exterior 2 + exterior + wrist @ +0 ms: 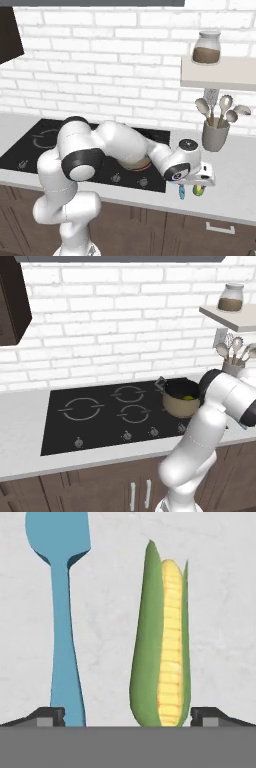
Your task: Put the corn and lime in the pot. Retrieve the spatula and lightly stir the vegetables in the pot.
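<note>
Corn [162, 647] lies nearest, flat on the counter [220, 612] between the gripper's [128, 716] jaws, which stand wide apart; the spatula [62, 612] lies alongside it, also inside the gap, close to one fingertip [50, 716]. From the right base view the gripper [190, 191] hangs low over the counter's front edge. Back on the cooktop [100, 413], the pot [181, 398] holds the lime [188, 398]. A cup [215, 135] holds spoons [215, 107].

Below my hand the yellow, green-husked corn [162, 647] lay lengthwise right of centre in the hand view, just beside but apart from the light-blue spatula [62, 612] at left, while the lime [188, 398] sat inside the tan pot [181, 398] at centre right of the left base view.
</note>
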